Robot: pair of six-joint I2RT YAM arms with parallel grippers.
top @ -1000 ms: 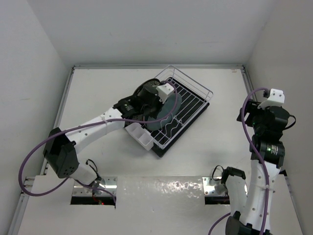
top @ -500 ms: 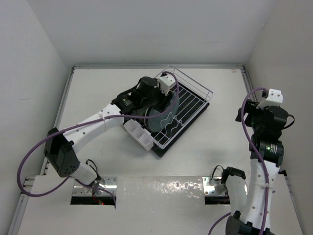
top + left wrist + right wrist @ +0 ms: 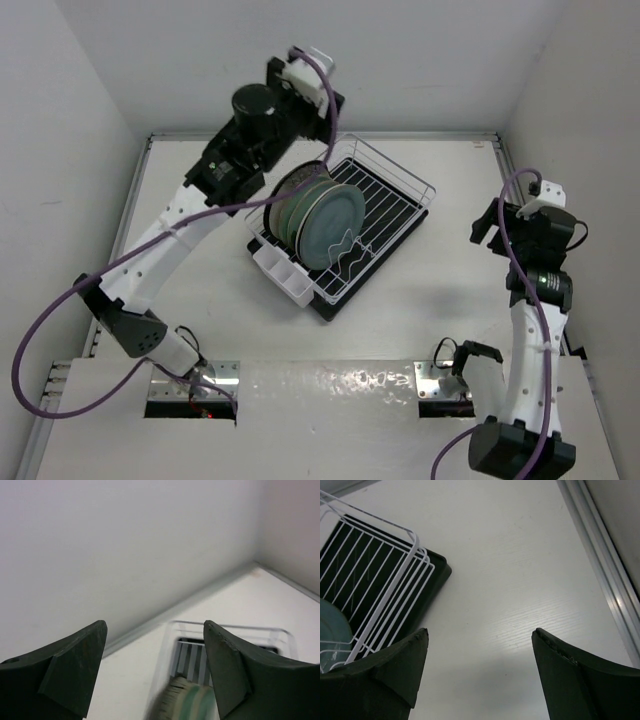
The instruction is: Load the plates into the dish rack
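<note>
Several plates stand on edge in the white wire dish rack (image 3: 392, 198). The grey-teal plate (image 3: 326, 228) faces front, with the others (image 3: 288, 198) packed behind it. My left gripper (image 3: 318, 98) hangs high above the rack's far-left end, open and empty. In the left wrist view, between its fingers (image 3: 75, 665), the plates' rims (image 3: 192, 702) show blurred below, with the rack's ribbed tray (image 3: 192, 657) behind. My right gripper (image 3: 487, 228) is open and empty over bare table to the right of the rack. Its wrist view shows the rack's corner (image 3: 412, 545) and a teal plate's edge (image 3: 331, 625).
The white cutlery box (image 3: 283, 274) sits at the rack's near-left end. Walls close in the table at the back, left and right; a rail (image 3: 600, 565) runs along the right edge. Bare table (image 3: 450, 290) lies between the rack and the right arm.
The left gripper opened, let go of the grey-teal plate, and rose up and back from the rack; the plate stays standing in the rack. The right arm shifted slightly.
</note>
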